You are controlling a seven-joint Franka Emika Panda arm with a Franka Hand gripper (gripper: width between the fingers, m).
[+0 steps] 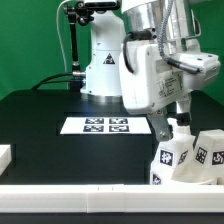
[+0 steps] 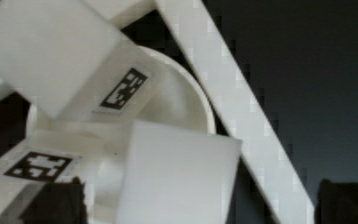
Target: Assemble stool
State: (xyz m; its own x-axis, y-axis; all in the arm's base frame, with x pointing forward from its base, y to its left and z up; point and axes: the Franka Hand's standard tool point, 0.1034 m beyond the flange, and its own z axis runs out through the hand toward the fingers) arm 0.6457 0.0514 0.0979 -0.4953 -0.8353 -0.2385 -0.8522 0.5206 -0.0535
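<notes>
The stool's white tagged parts (image 1: 190, 158) are bunched at the exterior view's right, near the table's front. My gripper (image 1: 177, 120) hangs just above and behind them. In the wrist view, a chunky white leg block (image 2: 176, 170) fills the space between my dark fingers (image 2: 59, 205), and the gripper (image 2: 202, 206) is open around it. Behind the block curves the seat disc's rim (image 2: 190, 98). Beside it lie tagged parts, one with a tag (image 2: 126, 88) and one lower down (image 2: 43, 165). Whether the fingers touch the block I cannot tell.
The marker board (image 1: 107, 125) lies mid-table in front of the robot base. A plain white bar (image 1: 90, 192) runs along the front edge, and a long white bar (image 2: 247, 90) crosses the wrist view beside the parts. A small white block (image 1: 5, 155) sits at the exterior view's left.
</notes>
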